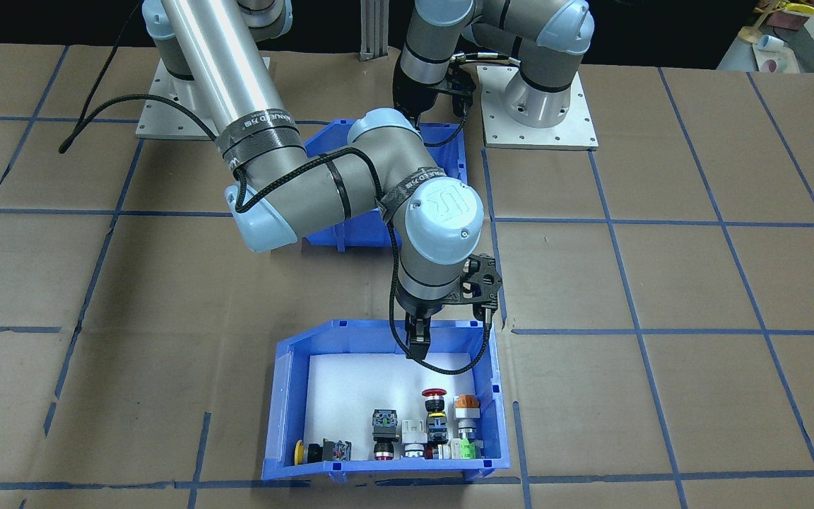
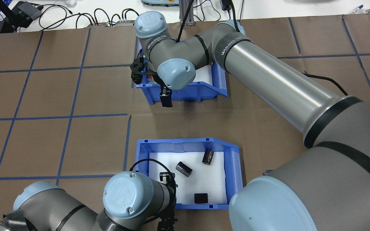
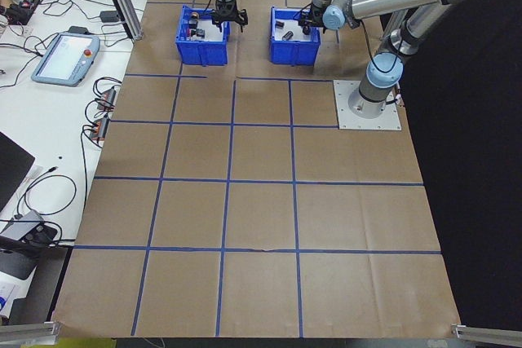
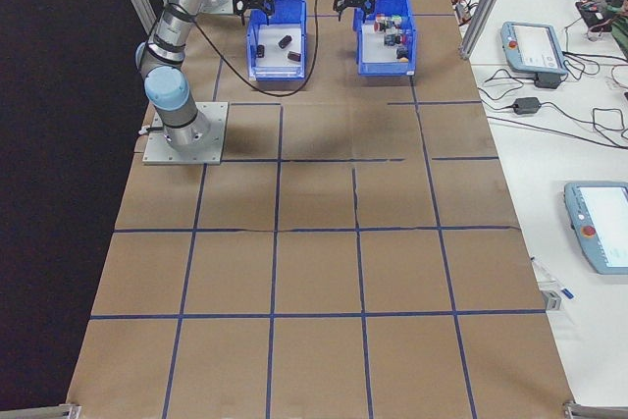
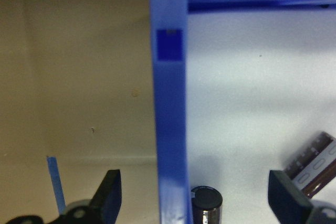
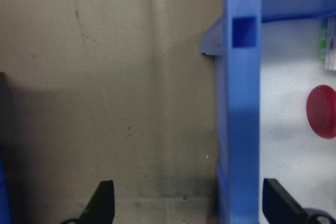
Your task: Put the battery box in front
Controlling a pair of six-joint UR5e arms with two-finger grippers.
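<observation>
The battery box (image 2: 185, 143) is a blue bin with a white liner and three dark cylinders (image 2: 184, 168), close to the robot's base. In the front view the right arm hides most of the battery box (image 1: 451, 152). My left gripper (image 5: 194, 198) is open, its fingers (image 5: 110, 195) straddling the box's robot-side wall, one outside over the table and one over the liner. At the bottom edge of the overhead view the left gripper (image 2: 167, 223) just shows. My right gripper (image 6: 191, 203) is open astride the robot-side wall of the other blue bin (image 1: 287, 396), and it also shows from overhead as the right gripper (image 2: 165, 99).
The far blue bin (image 2: 185, 93) holds several colourful push-button switches (image 1: 435, 417). Brown paper with blue tape lines covers the table (image 2: 59, 128). The right arm's long link (image 2: 268, 77) stretches over the table's right side. Cables and pendants lie on benches beyond the table (image 3: 65, 55).
</observation>
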